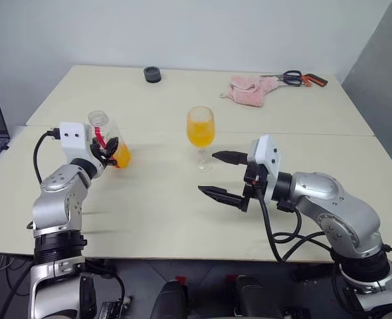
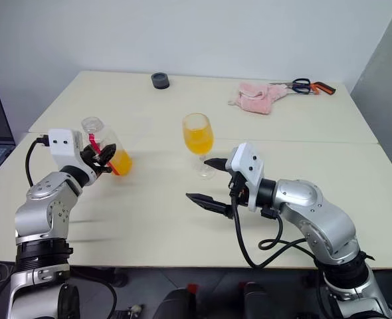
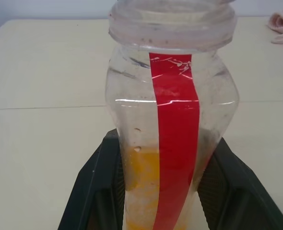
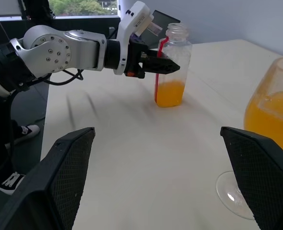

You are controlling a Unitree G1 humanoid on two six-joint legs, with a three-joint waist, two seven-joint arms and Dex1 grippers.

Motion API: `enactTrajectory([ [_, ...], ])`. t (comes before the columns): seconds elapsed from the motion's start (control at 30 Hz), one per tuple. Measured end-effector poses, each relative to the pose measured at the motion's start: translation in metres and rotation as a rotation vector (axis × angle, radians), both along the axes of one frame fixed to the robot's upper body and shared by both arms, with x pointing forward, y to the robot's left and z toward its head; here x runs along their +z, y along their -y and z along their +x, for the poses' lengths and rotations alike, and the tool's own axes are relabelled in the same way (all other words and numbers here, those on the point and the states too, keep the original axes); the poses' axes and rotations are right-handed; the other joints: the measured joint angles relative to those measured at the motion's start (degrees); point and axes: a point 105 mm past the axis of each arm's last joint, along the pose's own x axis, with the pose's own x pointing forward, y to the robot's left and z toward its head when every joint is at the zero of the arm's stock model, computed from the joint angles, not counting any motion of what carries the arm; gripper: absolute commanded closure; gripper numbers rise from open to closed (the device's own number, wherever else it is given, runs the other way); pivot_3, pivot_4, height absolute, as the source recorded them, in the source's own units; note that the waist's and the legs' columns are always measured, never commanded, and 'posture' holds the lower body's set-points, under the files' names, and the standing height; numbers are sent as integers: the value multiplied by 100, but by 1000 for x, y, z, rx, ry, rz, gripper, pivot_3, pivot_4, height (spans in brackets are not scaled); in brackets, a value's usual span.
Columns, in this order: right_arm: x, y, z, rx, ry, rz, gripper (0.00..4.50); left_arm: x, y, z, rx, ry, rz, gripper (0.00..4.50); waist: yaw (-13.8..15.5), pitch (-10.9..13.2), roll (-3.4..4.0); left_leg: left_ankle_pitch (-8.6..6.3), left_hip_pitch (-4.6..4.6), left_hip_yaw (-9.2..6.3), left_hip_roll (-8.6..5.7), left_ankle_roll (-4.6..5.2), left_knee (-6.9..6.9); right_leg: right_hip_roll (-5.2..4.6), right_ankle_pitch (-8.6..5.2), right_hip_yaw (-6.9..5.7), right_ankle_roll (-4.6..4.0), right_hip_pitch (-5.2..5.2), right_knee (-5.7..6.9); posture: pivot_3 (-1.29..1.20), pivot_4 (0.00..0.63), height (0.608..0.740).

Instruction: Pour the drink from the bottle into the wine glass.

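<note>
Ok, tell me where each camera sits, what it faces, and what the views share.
Head stereo pair: looks forward and down on the table, both arms in frame.
Left wrist: along the left gripper, fingers flanking the bottle.
Right wrist: along the open right gripper, facing the left arm and bottle; the wine glass at the edge.
Shared: the bottle.

Silver-grey rounded metal arm shells [image 1: 329, 199] are joined by black rings. White boxy wrist housings [image 1: 74, 135] are fed by black cables [image 1: 276, 236].

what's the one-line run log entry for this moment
bottle: upright on table, uncapped, part full | left gripper: fingers around bottle | wine glass: holds orange drink | right gripper: open beside glass, empty
</note>
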Motion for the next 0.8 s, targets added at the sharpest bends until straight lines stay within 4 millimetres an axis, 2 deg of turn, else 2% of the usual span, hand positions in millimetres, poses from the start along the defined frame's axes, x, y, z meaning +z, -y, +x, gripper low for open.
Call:
enactTrajectory([
  [0.17, 0, 0, 1, -5, 0, 1, 0, -12, 0, -2, -13, -37, -4, 14, -4, 0, 0, 0, -1, -3, 1, 0, -1, 0, 0, -2, 0, 0, -1, 0, 150, 740],
  [0.8, 0, 0, 2, -18, 0, 3, 0, -11, 3, -5, -38, -12, 13, 14, -4, 0, 0, 0, -2, -4, 1, 0, -5, 0, 0, -1, 1, 0, -6, 0, 150, 740],
])
